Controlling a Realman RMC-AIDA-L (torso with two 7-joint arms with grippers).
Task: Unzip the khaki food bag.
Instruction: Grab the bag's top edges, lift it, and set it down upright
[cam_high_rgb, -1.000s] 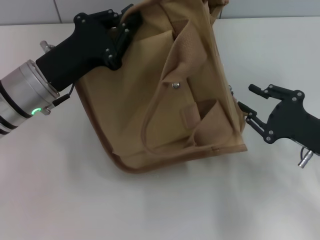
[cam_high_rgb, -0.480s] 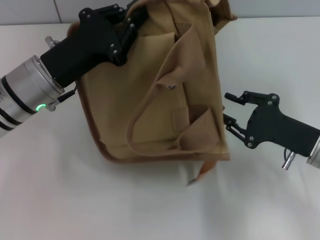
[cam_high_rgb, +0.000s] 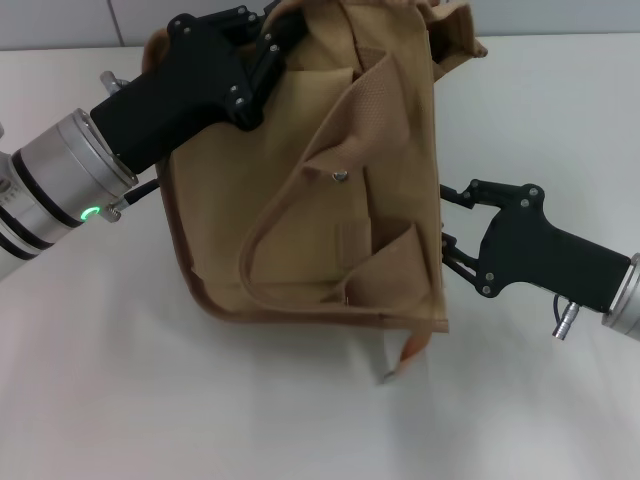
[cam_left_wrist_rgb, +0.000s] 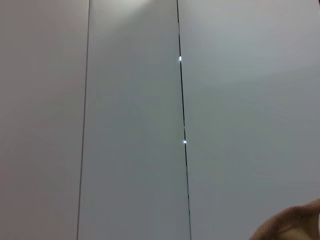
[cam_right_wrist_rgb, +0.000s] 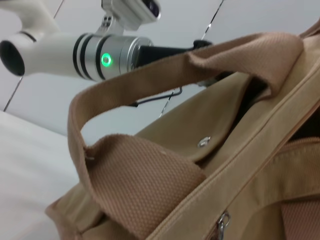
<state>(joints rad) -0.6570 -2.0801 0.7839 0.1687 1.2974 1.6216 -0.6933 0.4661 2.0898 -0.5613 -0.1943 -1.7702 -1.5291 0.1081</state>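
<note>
The khaki food bag (cam_high_rgb: 300, 200) lies tilted on the white table, its front pocket and snap (cam_high_rgb: 340, 175) facing up, one webbing handle (cam_high_rgb: 275, 230) looped over its front. My left gripper (cam_high_rgb: 268, 45) is shut on the bag's far upper-left edge. My right gripper (cam_high_rgb: 447, 225) is open, its fingers spread against the bag's right side. In the right wrist view the bag (cam_right_wrist_rgb: 240, 165) fills the picture, with a handle (cam_right_wrist_rgb: 140, 185), a snap (cam_right_wrist_rgb: 203, 142) and a silver zipper pull (cam_right_wrist_rgb: 221, 221). A bit of the bag (cam_left_wrist_rgb: 295, 227) shows in the left wrist view.
The white table (cam_high_rgb: 200, 400) spreads around the bag. A brown strap end (cam_high_rgb: 410, 350) hangs out under the bag's near right corner. A grey panelled wall (cam_left_wrist_rgb: 135, 120) stands behind. My left arm (cam_right_wrist_rgb: 100, 50) shows in the right wrist view.
My right gripper has moved left up to the bag's side. The bag has shifted left and turned, and a strap end has come out under it. My left gripper has moved slightly right.
</note>
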